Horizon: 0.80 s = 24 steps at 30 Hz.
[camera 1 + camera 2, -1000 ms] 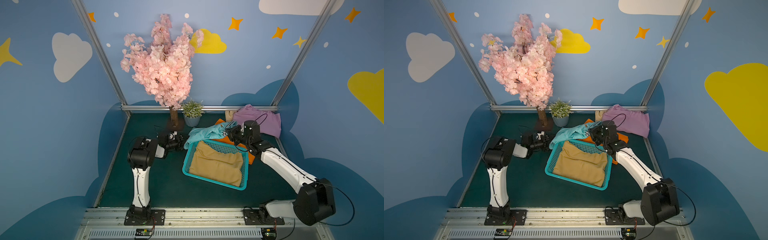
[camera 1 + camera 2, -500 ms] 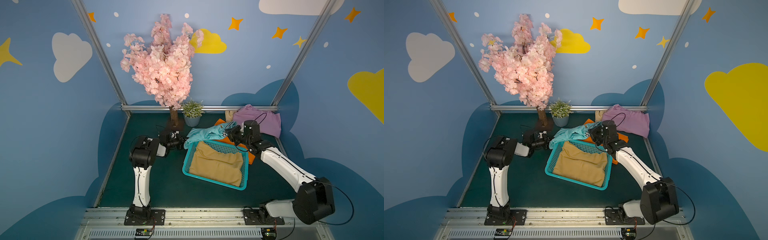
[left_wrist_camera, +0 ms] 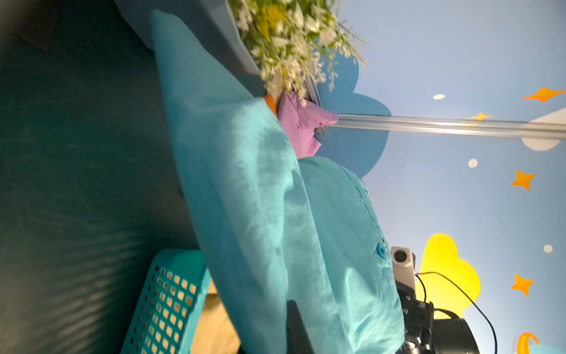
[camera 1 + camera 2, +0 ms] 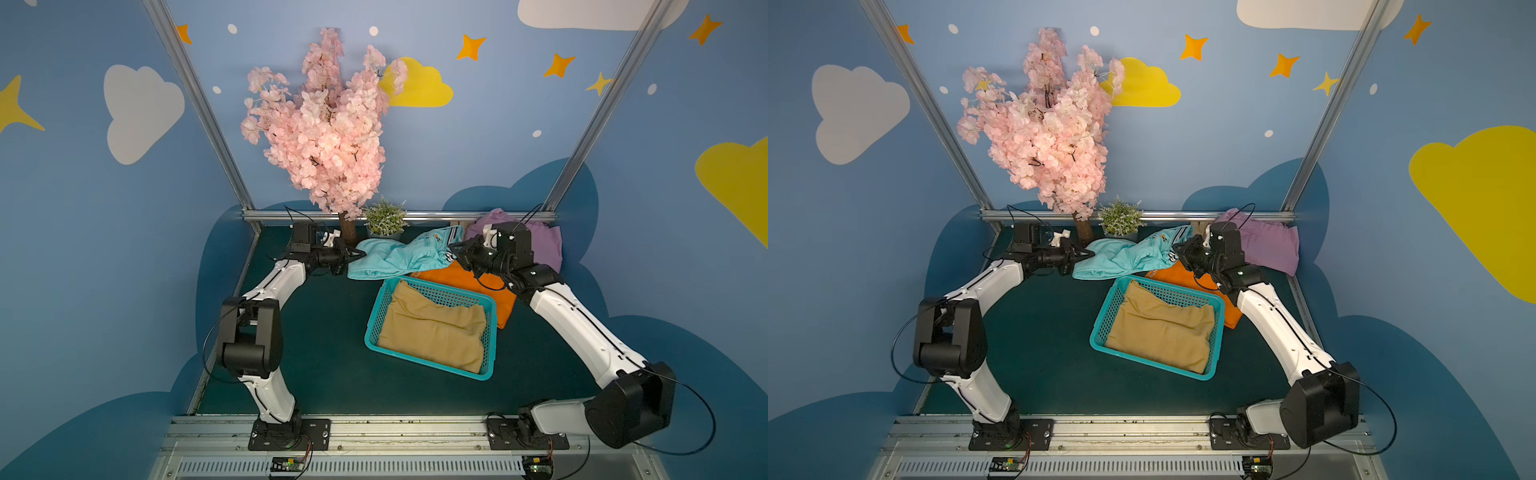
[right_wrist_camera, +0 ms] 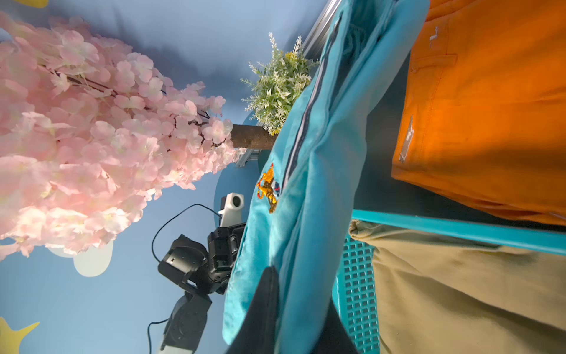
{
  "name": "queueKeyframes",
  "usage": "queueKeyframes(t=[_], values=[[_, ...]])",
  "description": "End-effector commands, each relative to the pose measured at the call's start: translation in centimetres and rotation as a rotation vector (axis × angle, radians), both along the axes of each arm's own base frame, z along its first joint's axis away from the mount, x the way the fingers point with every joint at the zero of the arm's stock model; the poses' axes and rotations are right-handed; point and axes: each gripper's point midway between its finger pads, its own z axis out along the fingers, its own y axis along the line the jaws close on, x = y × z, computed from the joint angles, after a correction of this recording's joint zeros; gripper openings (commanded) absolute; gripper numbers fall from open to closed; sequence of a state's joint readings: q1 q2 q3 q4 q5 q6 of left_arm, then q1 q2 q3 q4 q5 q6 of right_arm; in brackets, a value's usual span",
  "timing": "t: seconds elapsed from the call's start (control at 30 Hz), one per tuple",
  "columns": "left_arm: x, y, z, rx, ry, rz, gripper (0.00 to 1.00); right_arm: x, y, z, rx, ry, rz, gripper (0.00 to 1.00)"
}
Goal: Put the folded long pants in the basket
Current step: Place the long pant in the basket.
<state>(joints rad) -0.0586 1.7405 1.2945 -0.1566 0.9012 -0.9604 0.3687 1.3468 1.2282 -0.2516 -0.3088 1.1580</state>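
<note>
Blue cloud-and-star walls [image 4: 457,166] box in a dark green tabletop [image 4: 324,332], with a big pink blossom tree [image 4: 328,133] at the back. The teal mesh plastic basket [image 4: 377,309] sits mid-table with the folded tan pants [image 4: 432,328] inside. The light teal pants [image 4: 399,257] are strung just behind it, with the left gripper [image 4: 351,254] clamped on one end and the right gripper [image 4: 455,249] pinching the striped cuff end. The bright orange pants [image 4: 449,276] lie right behind the basket, and the lilac pants [image 4: 544,245] are in the far right corner.
</note>
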Motion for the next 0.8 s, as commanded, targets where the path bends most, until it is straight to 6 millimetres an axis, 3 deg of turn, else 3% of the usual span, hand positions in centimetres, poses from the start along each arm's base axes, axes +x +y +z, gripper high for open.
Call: queueKeyframes(t=[0.0, 0.13, 0.3, 0.4, 0.6, 0.77], values=[[-4.6, -0.3, 0.8, 0.033, 0.047, -0.088, 0.03, -2.8, -1.8, 2.4, -0.029, -0.075, 0.033, 0.00], [-8.4, -1.4, 0.8, 0.080, -0.006, -0.144, 0.03, -7.3, -4.8, -0.9, -0.092, -0.084, 0.021, 0.00], [-12.6, -3.8, -2.5, 0.199, -0.032, -0.208, 0.03, -11.9, -6.5, -5.0, -0.133, -0.136, 0.044, 0.00], [-13.7, -4.4, -4.3, 0.211, -0.031, -0.218, 0.03, -14.0, -7.2, -9.0, -0.148, -0.060, 0.047, 0.00], [-14.5, -5.4, -6.8, 0.247, -0.006, -0.284, 0.03, -14.9, -7.5, -11.1, -0.198, -0.055, 0.076, 0.00], [-14.1, -5.7, -6.2, 0.263, -0.017, -0.303, 0.03, -14.9, -7.0, -10.8, -0.238, -0.087, 0.140, 0.00]])
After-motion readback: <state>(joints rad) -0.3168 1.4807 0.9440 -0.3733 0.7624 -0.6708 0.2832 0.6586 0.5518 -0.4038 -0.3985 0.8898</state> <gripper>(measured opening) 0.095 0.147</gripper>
